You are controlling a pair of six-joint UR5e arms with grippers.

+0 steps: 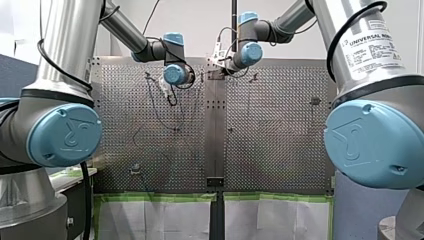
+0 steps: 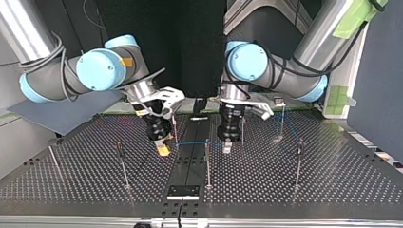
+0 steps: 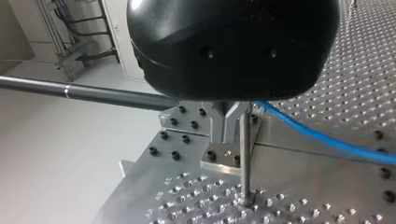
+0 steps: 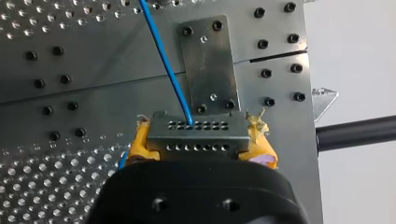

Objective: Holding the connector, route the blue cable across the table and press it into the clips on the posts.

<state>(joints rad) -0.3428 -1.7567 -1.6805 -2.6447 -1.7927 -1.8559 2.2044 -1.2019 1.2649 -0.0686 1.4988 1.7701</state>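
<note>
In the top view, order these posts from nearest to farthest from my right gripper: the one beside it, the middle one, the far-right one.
1. Post beside my right gripper, left of centre.
2. Middle post, near the centre.
3. Far-right post, at view's right.

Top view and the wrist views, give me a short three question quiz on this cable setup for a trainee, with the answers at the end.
1. True or false: the connector is clamped between the yellow pads of my right gripper.
2. In the left wrist view, what stands upright on the table beside the cable? A. a thin metal post B. a bottle C. a cardboard box
3. Fill in: in the top view, my right arm comes in at the view's ____.
Key: 1 true; 2 A; 3 left.
</note>
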